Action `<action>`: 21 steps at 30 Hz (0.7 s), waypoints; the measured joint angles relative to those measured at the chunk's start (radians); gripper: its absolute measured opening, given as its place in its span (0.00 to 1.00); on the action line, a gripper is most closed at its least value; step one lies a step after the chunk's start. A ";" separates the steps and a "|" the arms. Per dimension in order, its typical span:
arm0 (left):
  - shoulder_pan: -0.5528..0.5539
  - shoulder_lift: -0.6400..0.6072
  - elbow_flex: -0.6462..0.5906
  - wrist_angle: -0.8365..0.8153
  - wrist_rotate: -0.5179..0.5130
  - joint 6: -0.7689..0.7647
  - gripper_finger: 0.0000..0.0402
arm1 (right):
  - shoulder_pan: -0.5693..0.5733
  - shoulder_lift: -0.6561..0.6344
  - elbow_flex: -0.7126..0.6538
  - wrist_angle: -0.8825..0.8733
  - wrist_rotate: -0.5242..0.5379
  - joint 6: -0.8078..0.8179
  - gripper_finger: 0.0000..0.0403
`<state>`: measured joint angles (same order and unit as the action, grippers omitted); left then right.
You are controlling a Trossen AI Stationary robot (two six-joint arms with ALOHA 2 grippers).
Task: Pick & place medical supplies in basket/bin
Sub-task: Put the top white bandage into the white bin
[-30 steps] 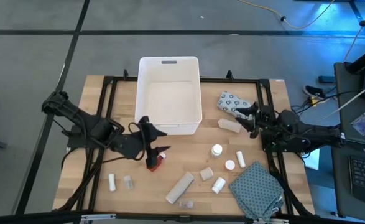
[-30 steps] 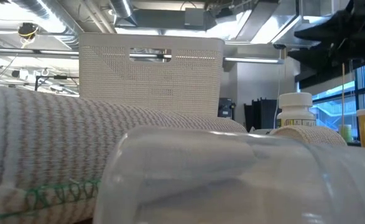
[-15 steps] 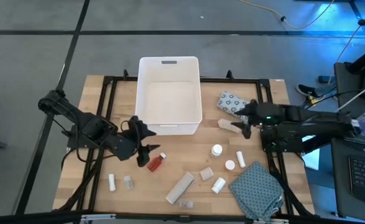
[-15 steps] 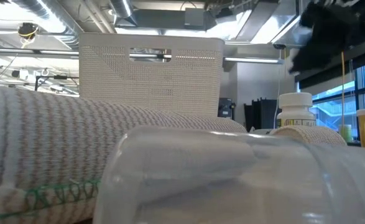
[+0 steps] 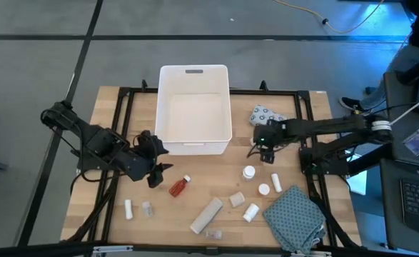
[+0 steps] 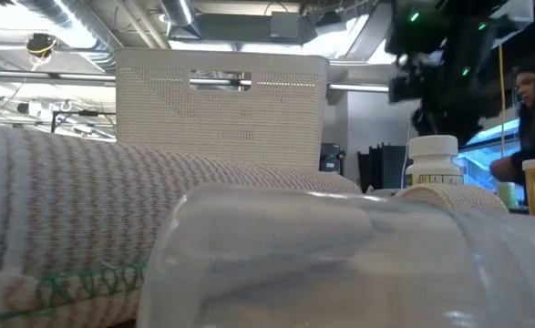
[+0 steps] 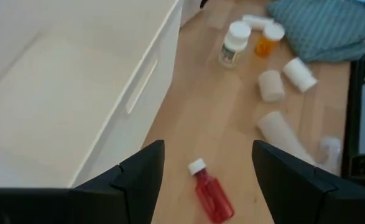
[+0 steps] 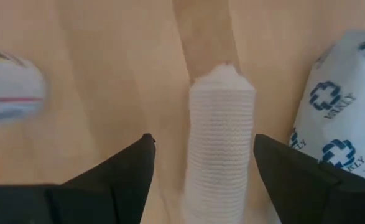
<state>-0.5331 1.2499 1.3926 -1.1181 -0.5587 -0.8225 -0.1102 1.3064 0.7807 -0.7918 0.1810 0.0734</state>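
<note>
The white bin (image 5: 193, 111) stands at the table's far middle. A red bottle (image 5: 180, 185) lies on its side on the wood in front of the bin; it also shows in the left wrist view (image 7: 210, 193). My left gripper (image 5: 155, 171) is open and empty, just left of the bottle. My right gripper (image 5: 265, 150) is open above a white gauze roll (image 8: 219, 143) that lies on the table; its fingers stand on either side of the roll. A white blue-dotted soft pack (image 5: 263, 116) lies just beyond the roll.
White bottles (image 5: 249, 172), (image 5: 264, 189), (image 5: 250, 211), whitish gauze rolls, (image 5: 207, 215) and a grey-teal cloth (image 5: 295, 218) lie at the near right. A white tube (image 5: 128, 209) and a vial (image 5: 146, 208) lie at the near left. A person (image 6: 531, 100) shows beyond the table.
My left gripper has drawn back from the red bottle toward the table's left edge; the bottle stays lying on the wood. My right arm has turned and come down and now stands over the gauze roll.
</note>
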 joint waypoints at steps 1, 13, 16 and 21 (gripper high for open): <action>0.000 -0.002 0.000 -0.024 -0.007 -0.026 0.58 | -0.014 0.030 0.000 -0.001 0.000 -0.005 0.68; -0.042 -0.200 -0.017 -0.121 -0.264 -0.045 0.58 | -0.125 0.230 0.000 0.063 -0.058 -0.039 0.57; -0.044 -0.274 -0.069 -0.121 -0.318 -0.061 0.58 | -0.135 0.245 0.000 0.087 -0.076 -0.055 0.47; -0.044 -0.406 -0.197 -0.120 -0.366 -0.123 0.58 | -0.148 0.245 0.002 0.109 -0.078 -0.046 0.30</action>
<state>-0.5774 0.8435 1.1956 -1.2380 -0.9243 -0.9456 -0.2581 1.5510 0.7826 -0.6831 0.1027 0.0276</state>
